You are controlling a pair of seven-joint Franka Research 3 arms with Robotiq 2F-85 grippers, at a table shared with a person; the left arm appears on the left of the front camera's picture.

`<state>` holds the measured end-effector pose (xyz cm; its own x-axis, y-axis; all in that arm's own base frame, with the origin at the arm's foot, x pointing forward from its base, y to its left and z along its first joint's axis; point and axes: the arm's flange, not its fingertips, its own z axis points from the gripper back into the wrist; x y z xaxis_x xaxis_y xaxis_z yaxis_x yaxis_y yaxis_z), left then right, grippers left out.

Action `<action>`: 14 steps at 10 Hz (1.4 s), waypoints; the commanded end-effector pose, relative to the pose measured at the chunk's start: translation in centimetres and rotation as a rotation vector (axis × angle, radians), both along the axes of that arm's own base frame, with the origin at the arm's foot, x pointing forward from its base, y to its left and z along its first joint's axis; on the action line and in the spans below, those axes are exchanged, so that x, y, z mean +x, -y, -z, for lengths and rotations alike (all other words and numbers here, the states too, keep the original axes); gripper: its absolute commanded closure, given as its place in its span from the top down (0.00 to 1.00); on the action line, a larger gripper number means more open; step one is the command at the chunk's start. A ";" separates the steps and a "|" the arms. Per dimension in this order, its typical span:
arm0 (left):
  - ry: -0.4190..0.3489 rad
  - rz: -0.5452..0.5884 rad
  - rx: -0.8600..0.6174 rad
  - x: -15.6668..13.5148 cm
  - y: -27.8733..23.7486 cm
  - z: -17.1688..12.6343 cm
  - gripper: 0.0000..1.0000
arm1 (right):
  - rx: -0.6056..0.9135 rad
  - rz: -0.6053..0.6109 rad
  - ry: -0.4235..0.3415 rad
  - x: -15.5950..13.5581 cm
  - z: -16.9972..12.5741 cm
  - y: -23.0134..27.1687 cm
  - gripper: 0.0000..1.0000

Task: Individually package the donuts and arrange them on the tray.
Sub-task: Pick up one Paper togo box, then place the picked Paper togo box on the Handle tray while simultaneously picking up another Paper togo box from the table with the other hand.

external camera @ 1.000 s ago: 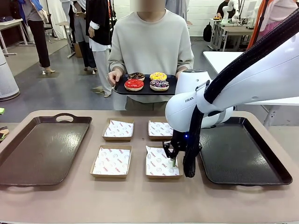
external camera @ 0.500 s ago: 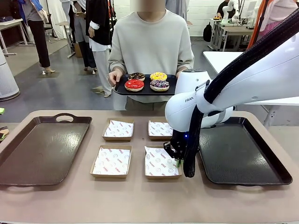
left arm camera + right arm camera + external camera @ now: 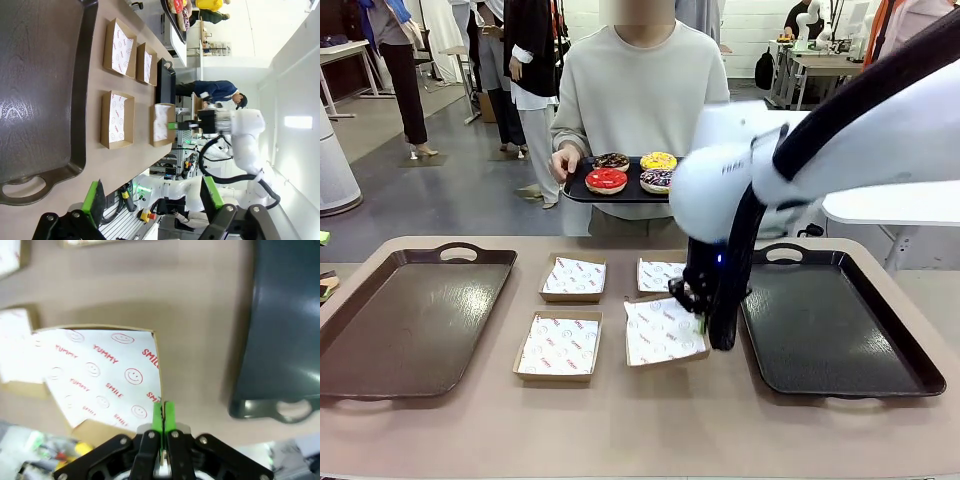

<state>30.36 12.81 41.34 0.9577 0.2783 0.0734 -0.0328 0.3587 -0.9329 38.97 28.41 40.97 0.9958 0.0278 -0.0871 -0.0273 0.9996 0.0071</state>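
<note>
Across the table a person holds a black tray [image 3: 582,190] with several donuts: red [image 3: 606,180], brown [image 3: 613,161], yellow [image 3: 658,161] and purple [image 3: 656,180], the last partly behind my right arm. My right gripper [image 3: 702,322] is shut on the right rim of a paper-lined cardboard box [image 3: 663,332], which hangs tilted just above the table. In the right wrist view the green pads [image 3: 163,412] pinch the rim of that box [image 3: 100,375]. My left gripper [image 3: 152,197] stands open, well above the table, with nothing between its fingers.
Three more lined boxes [image 3: 573,278] [image 3: 560,346] [image 3: 660,275] lie mid-table. A dark tray [image 3: 410,320] sits at the left and another [image 3: 830,330] at the right, close beside the held box. Other people stand in the background.
My right gripper has risen with the box's right rim in it, so the box has come off the table, tilted and shifted slightly away from me. The person's tray stays put.
</note>
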 end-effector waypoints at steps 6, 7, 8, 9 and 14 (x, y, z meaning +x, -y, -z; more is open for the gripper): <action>0.004 -0.010 -0.011 0.1 -0.1 -0.1 1.00 | -0.005 0.128 0.035 15.5 -12.7 0.4 0.00; 0.004 -0.010 -0.011 0.1 -0.1 -0.1 1.00 | -0.014 0.128 0.014 16.8 -12.3 0.4 0.00; 0.004 -0.010 -0.011 0.1 -0.1 -0.1 1.00 | -0.020 0.128 0.000 17.6 -11.9 0.3 0.00; 0.004 -0.010 -0.011 0.1 -0.1 -0.1 1.00 | -0.025 0.124 -0.002 18.3 -11.5 0.4 0.00; 0.004 -0.010 -0.011 0.1 -0.1 -0.1 1.00 | 0.014 0.111 0.007 17.7 -10.4 1.2 0.00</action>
